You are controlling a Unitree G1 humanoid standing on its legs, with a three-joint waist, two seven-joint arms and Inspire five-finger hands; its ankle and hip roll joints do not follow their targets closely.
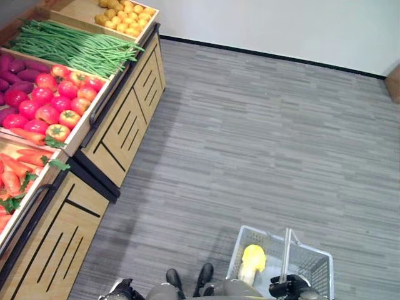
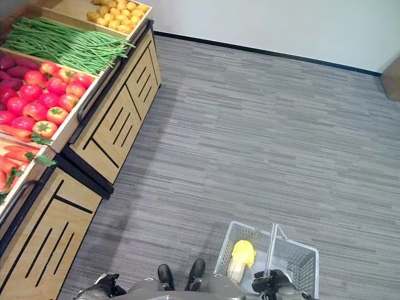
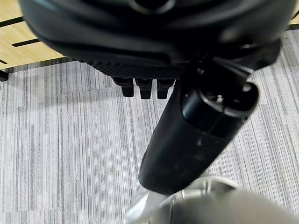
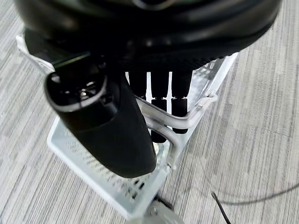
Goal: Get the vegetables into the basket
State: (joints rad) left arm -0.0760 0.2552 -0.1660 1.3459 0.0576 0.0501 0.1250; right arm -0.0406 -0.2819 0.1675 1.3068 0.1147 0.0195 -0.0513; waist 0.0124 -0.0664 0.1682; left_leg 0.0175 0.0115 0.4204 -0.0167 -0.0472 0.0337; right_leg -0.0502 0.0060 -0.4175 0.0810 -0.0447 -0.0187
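Left eye view: white basket (image 1: 310,262) hangs low at robot's right, right hand (image 1: 289,288) on its handle (image 1: 287,250). 1 yellow vegetable (image 1: 252,260) already inside. Tomatoes (image 1: 53,100), green beans (image 1: 72,47), carrots (image 1: 14,172) on produce stand (image 1: 119,134), well apart from basket.

Left wrist view: left hand (image 3: 196,135) empty, fingers (image 3: 143,87) open over bare floor.

Right wrist view: right hand's fingers (image 4: 160,100) hooked round handle. Risk: basket swings or tilts while walking, vegetable rolls out; loose hook grip could slip.
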